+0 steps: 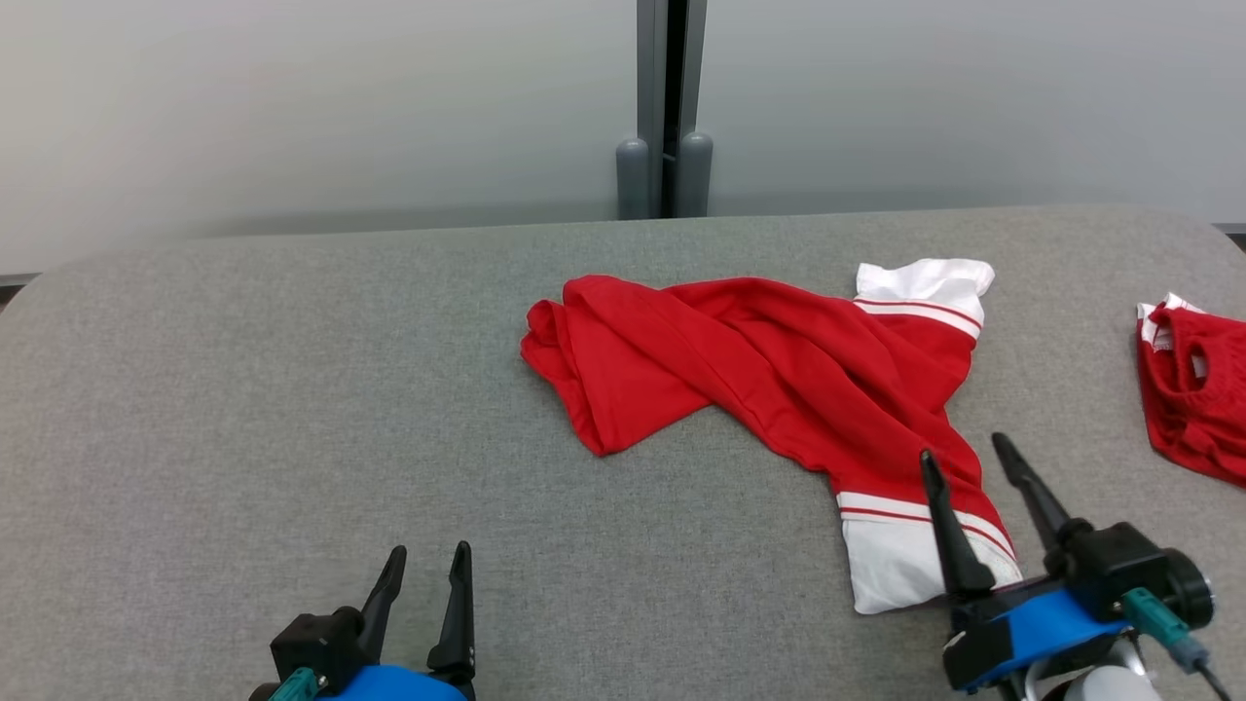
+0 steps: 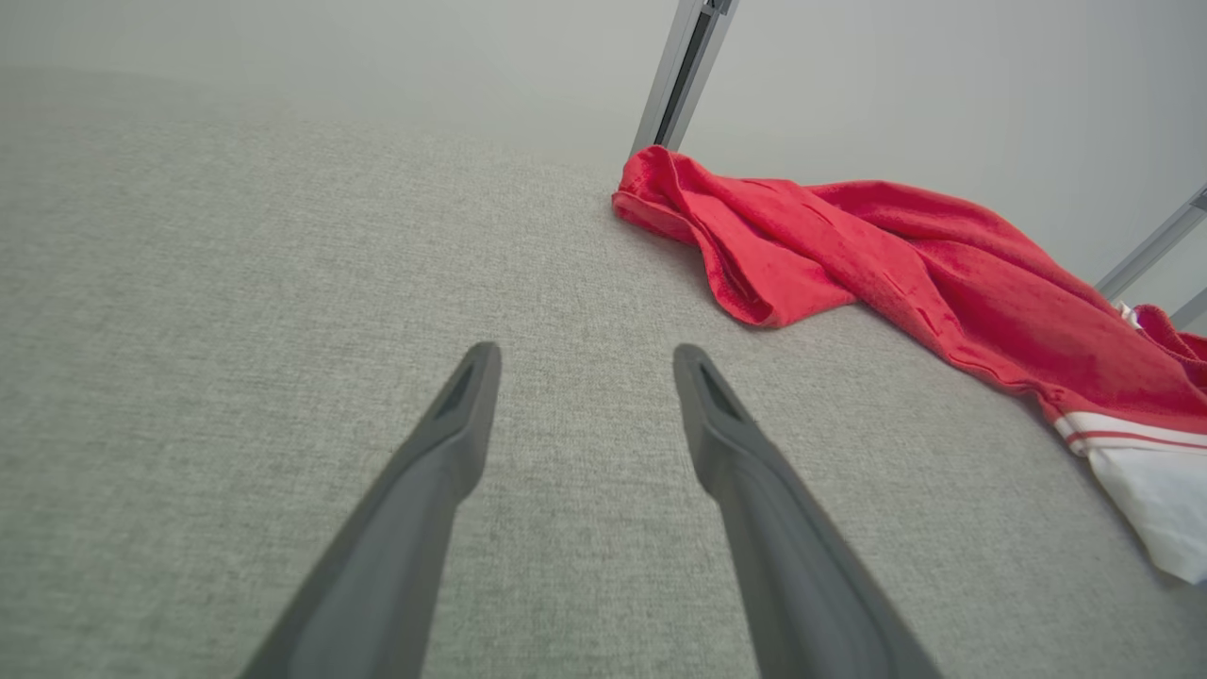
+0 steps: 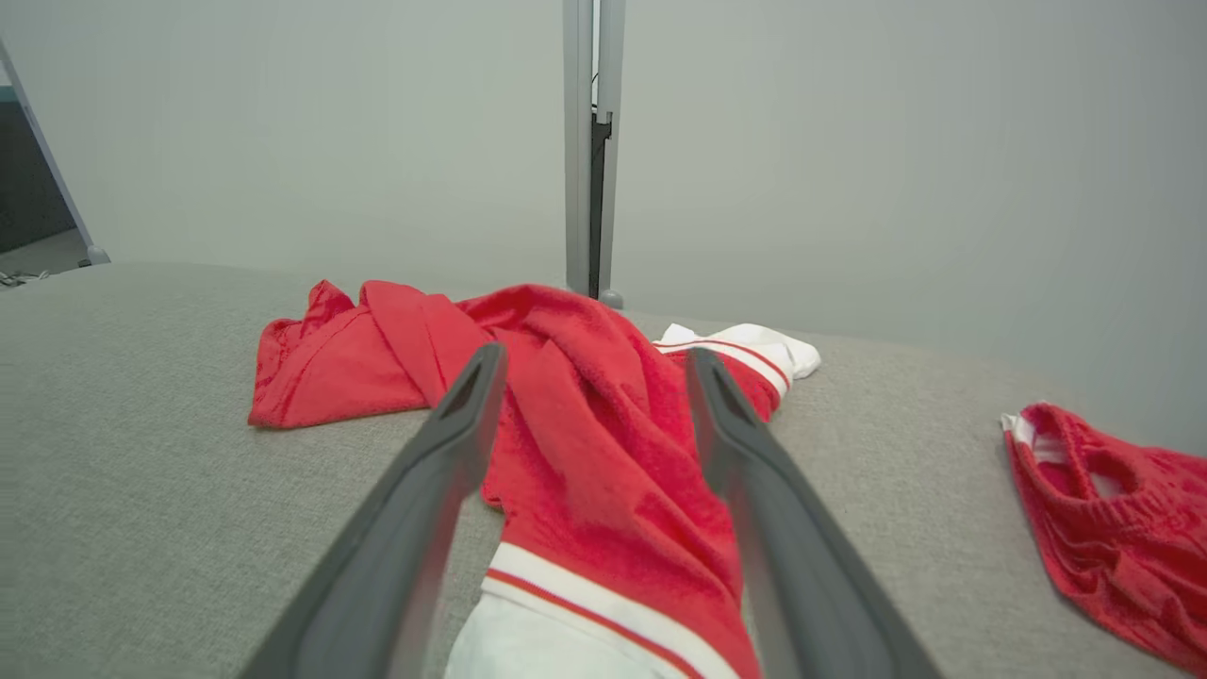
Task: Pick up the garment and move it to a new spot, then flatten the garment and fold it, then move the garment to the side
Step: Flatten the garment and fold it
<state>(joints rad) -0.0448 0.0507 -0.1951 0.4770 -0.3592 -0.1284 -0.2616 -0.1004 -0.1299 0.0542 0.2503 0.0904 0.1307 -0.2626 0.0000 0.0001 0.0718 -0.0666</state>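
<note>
Right claw [image 1: 965,449] looks spread wide on my feed with nothing pinched. Its two fingers sit over the near white end [image 1: 891,570] of the red garment [image 1: 759,370], but I can't tell if they touch the cloth. From there the garment runs crumpled away from that claw and off to its left across the grey tabletop [image 1: 243,389], with the other white end [image 1: 925,282] farther ahead. Left claw [image 1: 429,550] is spread too, over bare tabletop, with the garment well ahead and to its right. A second red piece [image 1: 1197,399] lies to the right of the right claw, apart from the garment.
</note>
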